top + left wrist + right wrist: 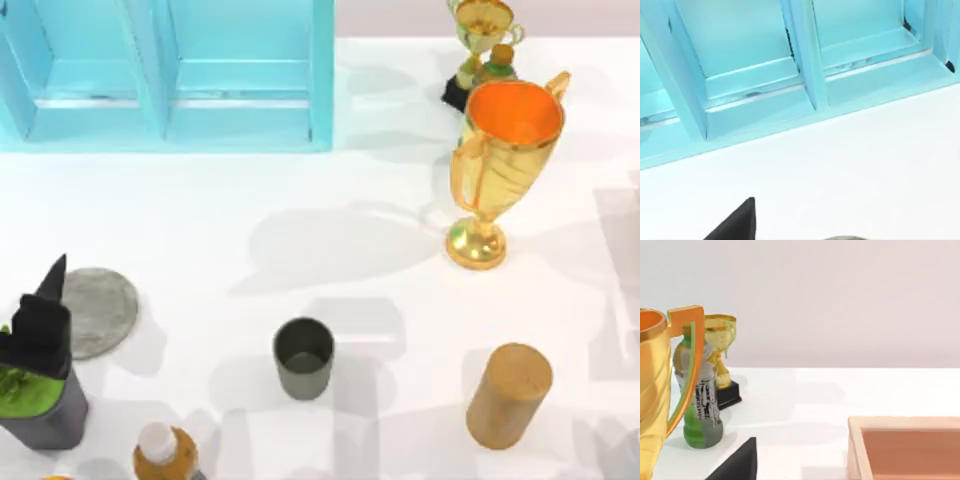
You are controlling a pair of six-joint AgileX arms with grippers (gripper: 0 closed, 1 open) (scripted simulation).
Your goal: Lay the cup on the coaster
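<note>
We saw the cup [303, 357] standing upright on the white worktop [300, 200], a little toward 6 o'clock from the middle. It was small, round and dark grey-green, with a dull skin and a dark inside. Nothing touched it, and bare white room lay all around it.

The coaster [97, 311] lay flat toward 9 o'clock from the cup, well apart. It was a round grey disc that looked like speckled stone, and it was wider than the cup. Our left gripper [42, 315] hung over its 9 o'clock edge as a black shape; we could not tell whether it was released or clenched. Just at 6 o'clock from the coaster stood a dark pot with green stuff [35, 395] in it, and near that an orange bottle with a white cap [162, 450].

A tan wooden cylinder [509, 395] stood at 3 o'clock from the cup, tilted in the top view. A big shiny gold trophy [500, 165] stood toward 1 o'clock, with a smaller gold trophy [478, 40] and a green bottle [697, 395] behind it. A light blue cabinet [165, 75] filled the 11 o'clock corner.

In the right wrist view we saw one black finger [737, 462] of our right gripper near the big trophy, and a pale wooden box [905, 447].
</note>
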